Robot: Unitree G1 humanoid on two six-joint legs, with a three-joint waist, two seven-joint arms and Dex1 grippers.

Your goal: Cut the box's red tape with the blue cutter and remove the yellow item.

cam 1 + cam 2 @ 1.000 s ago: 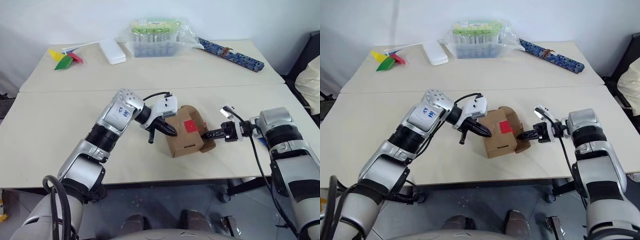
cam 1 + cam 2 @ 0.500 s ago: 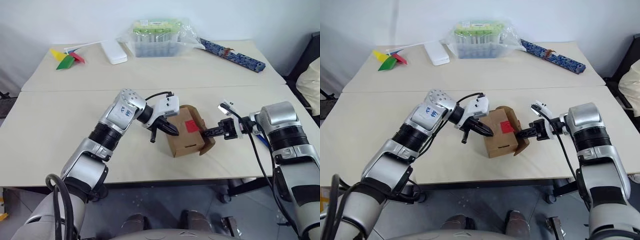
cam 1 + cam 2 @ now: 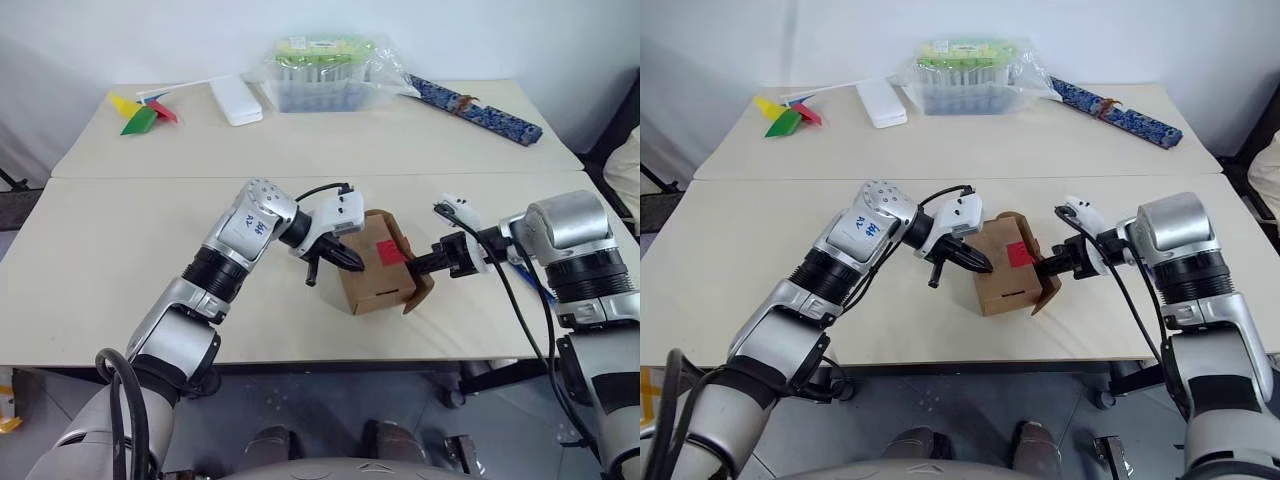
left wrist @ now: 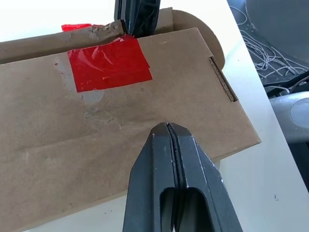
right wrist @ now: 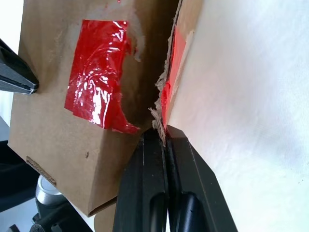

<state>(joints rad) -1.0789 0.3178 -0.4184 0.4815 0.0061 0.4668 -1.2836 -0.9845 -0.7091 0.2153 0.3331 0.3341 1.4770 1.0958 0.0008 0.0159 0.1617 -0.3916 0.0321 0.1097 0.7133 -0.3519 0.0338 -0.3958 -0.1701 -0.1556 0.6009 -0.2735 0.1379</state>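
Now, at your left, the left gripper (image 3: 343, 258) has its two black fingers pressed fully together with nothing between them, tips resting against the box's nine o'clock side. Move to the centre and you find the box (image 3: 378, 285) lying on the near table (image 3: 120, 290), its long axis running roughly from eleven o'clock down to five o'clock, tilted a little. On its upper face sits the red tape (image 3: 389, 251) (torn along one edge, as the right wrist view shows). At the box's three o'clock side one flap (image 3: 422, 287) stands swung out. There your right gripper (image 3: 418, 268) has its fingers pinched together on the flap's torn cardboard edge, pointing toward nine o'clock.
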